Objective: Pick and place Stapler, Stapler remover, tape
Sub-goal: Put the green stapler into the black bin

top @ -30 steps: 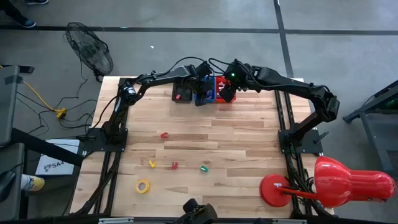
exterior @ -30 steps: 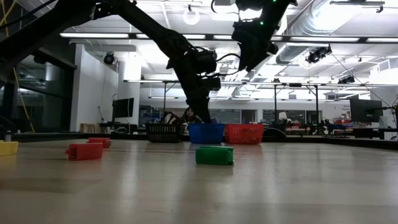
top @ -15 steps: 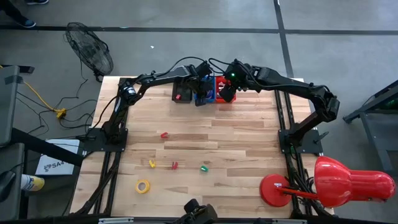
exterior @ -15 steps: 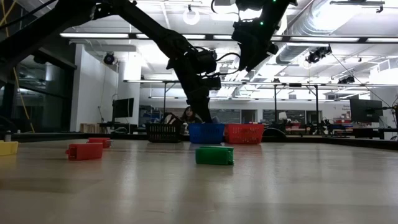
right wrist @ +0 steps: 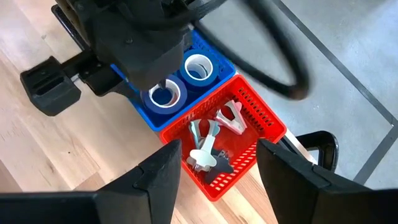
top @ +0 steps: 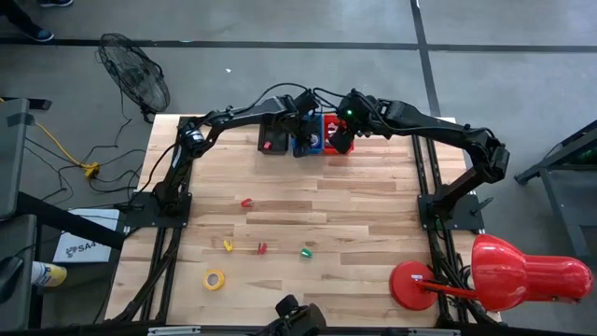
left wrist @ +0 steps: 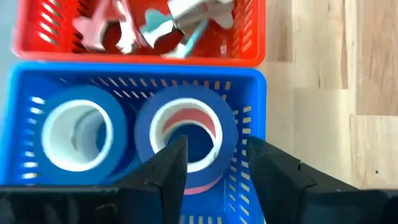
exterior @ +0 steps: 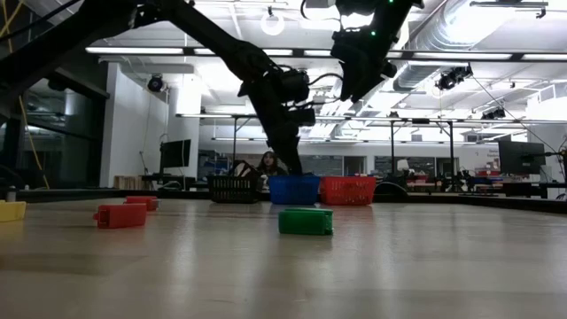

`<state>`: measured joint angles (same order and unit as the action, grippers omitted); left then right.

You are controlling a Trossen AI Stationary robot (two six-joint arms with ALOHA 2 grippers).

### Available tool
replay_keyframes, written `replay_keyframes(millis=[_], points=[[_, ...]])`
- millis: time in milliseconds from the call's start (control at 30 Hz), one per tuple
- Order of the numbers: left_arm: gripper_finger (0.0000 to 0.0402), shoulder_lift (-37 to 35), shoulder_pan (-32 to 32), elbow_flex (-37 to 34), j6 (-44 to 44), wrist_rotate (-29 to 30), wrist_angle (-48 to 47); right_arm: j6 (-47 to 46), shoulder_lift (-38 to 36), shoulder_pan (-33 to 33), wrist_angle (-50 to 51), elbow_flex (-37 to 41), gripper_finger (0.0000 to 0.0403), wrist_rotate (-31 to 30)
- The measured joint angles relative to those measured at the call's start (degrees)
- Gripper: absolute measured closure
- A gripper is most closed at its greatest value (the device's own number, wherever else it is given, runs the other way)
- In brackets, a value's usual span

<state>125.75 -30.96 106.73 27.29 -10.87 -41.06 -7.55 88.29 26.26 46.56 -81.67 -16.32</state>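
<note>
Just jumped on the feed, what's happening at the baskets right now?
The left gripper hangs over the blue basket, fingers apart above a blue tape roll lying in it beside another tape roll. The right gripper hovers open and empty above the red basket, which holds staple removers. A yellow tape roll and small items remain on the table.

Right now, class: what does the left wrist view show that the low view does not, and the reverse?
Only the left wrist view: two blue tape rolls lying flat inside the blue basket, and staple removers in the red basket, with the left gripper open above the tape.

Only the low view: a green block, red blocks and a black basket.

Both: the blue and red baskets side by side.
</note>
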Motion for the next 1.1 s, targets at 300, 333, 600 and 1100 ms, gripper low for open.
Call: replay_keyframes(millis=[300,333,600,1100], points=[[0.0239,-0.02,-0.57,12.34,6.86,7.75,-17.38,0.04,0.0,0.0,2.2,0.0,0.0203,0.33],[0.0239,-0.02,-0.55,13.52,7.76,8.51,-20.06,0.04,0.0,0.0,2.46,-0.01,0.0203,0.37],[0.0239,-0.52,-0.55,18.08,11.95,12.2,-38.16,0.58,0.0,0.0,4.26,0.0,0.0203,1.96],[0.0239,-10.44,1.46,14.15,4.52,17.94,-48.8,5.79,0.0,-2.46,5.18,0.0,0.0203,8.22]])
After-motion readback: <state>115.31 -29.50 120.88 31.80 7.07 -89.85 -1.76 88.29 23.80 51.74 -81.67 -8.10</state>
